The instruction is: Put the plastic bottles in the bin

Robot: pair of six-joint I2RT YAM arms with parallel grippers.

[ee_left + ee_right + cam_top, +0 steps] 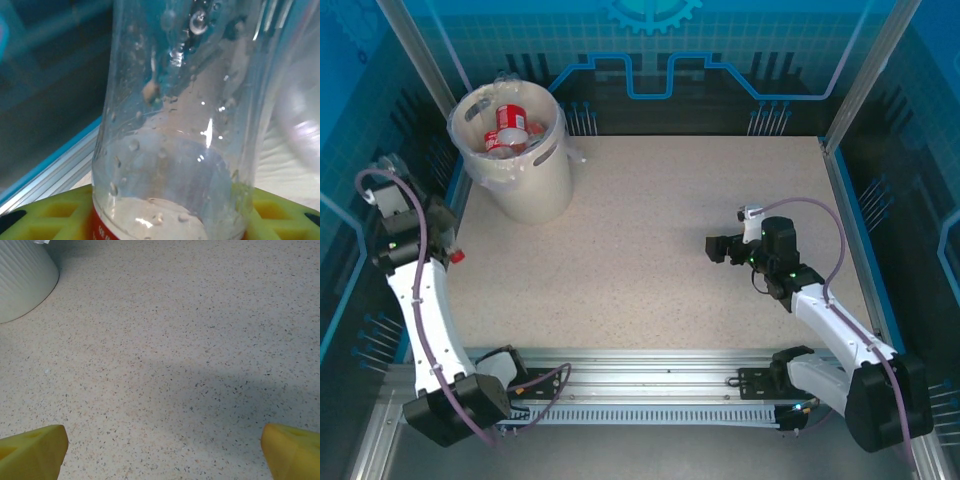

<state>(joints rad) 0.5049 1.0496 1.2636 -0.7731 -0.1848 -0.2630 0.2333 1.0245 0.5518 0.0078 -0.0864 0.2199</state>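
At the table's left edge my left gripper [446,246] is shut on a clear plastic bottle; its red cap [457,257] sticks out to the right. In the left wrist view that bottle [180,125], wet with droplets and red-labelled at the bottom, sits squeezed between my yellow fingers [55,215]. The cream-white bin [528,185] stands at the back left, above this gripper, with several red-labelled bottles [510,125] inside its clear liner. My right gripper [718,248] hovers open over bare tabletop at the right, its yellow fingertips [35,450] wide apart with nothing between them.
The bin's ribbed wall [20,280] is at the upper left of the right wrist view. A blue-edged metal rail [45,170] borders the table beside the left gripper. Dark blue printed enclosure walls surround the speckled tabletop [660,220].
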